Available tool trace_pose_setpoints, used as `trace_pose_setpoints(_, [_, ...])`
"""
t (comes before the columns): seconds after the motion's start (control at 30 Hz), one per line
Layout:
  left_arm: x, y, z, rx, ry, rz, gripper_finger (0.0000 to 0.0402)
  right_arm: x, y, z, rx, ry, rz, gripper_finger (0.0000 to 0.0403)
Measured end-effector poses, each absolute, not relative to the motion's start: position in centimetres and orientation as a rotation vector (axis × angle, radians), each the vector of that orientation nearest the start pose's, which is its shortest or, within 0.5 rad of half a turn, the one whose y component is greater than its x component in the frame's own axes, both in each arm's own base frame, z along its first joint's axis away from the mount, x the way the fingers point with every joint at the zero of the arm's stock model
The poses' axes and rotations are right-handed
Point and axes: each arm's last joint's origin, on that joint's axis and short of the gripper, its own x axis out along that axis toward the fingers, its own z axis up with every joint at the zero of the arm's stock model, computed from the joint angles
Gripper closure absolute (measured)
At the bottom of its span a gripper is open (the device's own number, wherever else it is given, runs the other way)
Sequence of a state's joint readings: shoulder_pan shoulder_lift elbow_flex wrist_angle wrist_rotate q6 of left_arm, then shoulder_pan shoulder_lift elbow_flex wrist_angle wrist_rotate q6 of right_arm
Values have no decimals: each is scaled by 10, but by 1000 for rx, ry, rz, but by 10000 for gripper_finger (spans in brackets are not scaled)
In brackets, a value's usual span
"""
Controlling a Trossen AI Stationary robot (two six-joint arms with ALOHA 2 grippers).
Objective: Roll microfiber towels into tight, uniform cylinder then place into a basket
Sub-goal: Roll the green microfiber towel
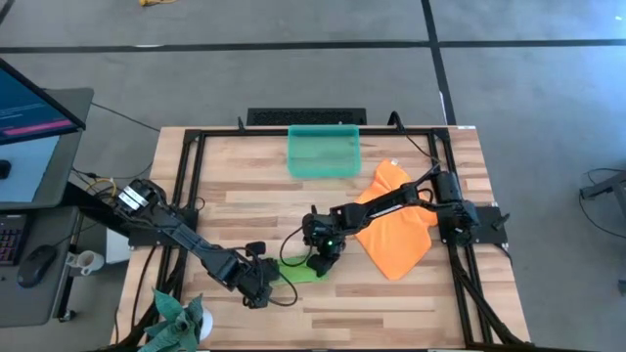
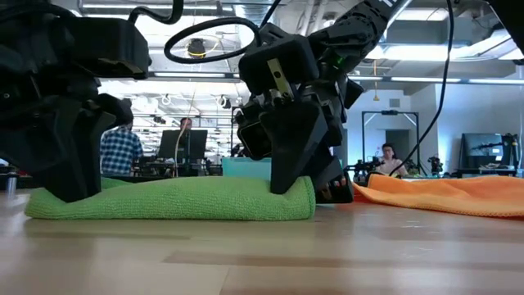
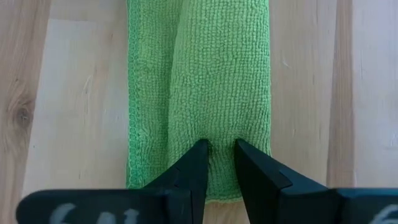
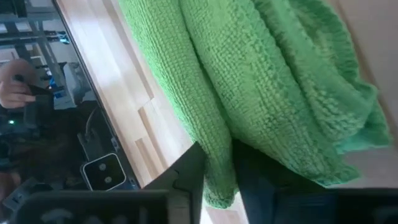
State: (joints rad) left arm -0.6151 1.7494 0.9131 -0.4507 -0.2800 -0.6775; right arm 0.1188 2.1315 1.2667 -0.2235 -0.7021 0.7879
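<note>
Green towel (image 1: 298,271) lies as a long fold between both grippers: left gripper (image 3: 221,152) and right gripper (image 4: 217,163) pinch opposite ends, jaws narrow.

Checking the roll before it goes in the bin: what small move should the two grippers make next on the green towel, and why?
Probably keep the left end pinched and let the right gripper open and re-grip. The green towel lies rolled flat on the table, the left gripper pinching one end and the right gripper with cloth between its fingers at the other; the teal basket sits apart, empty.
</note>
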Motion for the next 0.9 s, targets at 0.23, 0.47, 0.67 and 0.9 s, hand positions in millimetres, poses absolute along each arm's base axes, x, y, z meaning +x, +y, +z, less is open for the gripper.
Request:
trace_pose_setpoints(0.23, [251, -168, 129, -37, 1183, 112, 327, 401, 63, 103, 1019, 1336, 326, 235])
trace_pose_setpoints(0.47, [251, -168, 129, -36, 1186, 112, 327, 395, 60, 116, 990, 1343, 266, 221])
trace_pose_setpoints(0.67, [251, -168, 128, -38, 1188, 110, 327, 382, 55, 133, 904, 1374, 149, 223])
trace_pose_setpoints(0.9, [251, -168, 128, -38, 1191, 109, 327, 368, 66, 173, 731, 1274, 126, 221])
